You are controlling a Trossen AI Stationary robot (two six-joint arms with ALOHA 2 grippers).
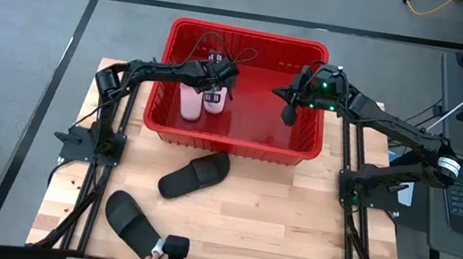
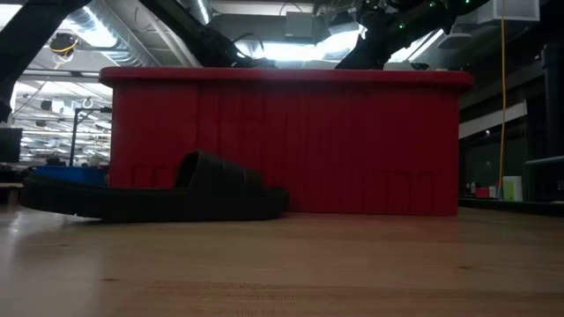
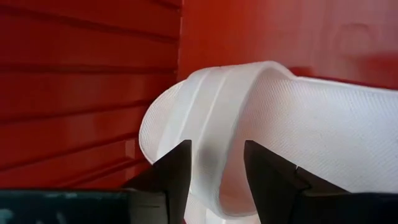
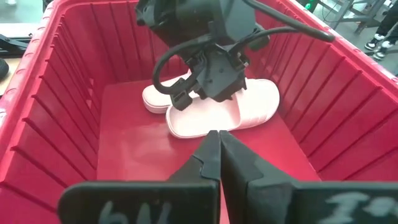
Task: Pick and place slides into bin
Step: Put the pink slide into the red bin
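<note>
Wooden plank worktop [image 1: 291, 220] carries a large red lattice plastic bin [image 1: 301, 148] holding two pale pink slides [image 4: 214, 112]. Left gripper [image 3: 214, 171] fingers straddle one pink strap; right gripper [image 4: 219, 146] fingers are closed, empty. Two black slides [image 1: 195, 175] lie outside.

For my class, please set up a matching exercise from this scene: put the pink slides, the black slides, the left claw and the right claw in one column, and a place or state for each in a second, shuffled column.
Column one:
1. pink slides
2. black slides
3. left claw
4. right claw

Column two:
A. shut, hanging above the red bin's floor
B. lying inside the bin
C. on the wooden table, outside the bin
D. fingers either side of a pink slide's strap

Pairs: 1-B, 2-C, 3-D, 4-A
</note>
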